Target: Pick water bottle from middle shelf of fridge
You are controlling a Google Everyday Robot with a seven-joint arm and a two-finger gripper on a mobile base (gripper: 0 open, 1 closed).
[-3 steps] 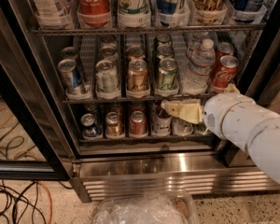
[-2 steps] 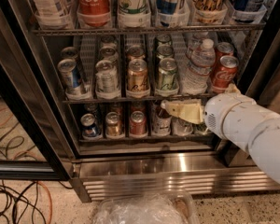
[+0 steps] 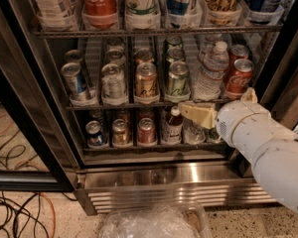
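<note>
Clear ribbed plastic water bottle with a white cap [image 3: 211, 71] stands on the grey wire middle shelf [image 3: 139, 104] of the black-framed glass-door fridge [image 3: 154, 178]. The cream gripper [image 3: 196, 114] hangs just below the bottle; it is spread open. It should probably rise to the bottle's waist, then advance straight, clear of the green can [image 3: 178, 78] and red can [image 3: 238, 76] flanking the bottle.

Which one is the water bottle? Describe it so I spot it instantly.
In the fridge, find the middle shelf. The water bottle stands second from the right, above the gripper, between a green can and a red can: clear ribbed plastic, white cap, taller than both.
</note>
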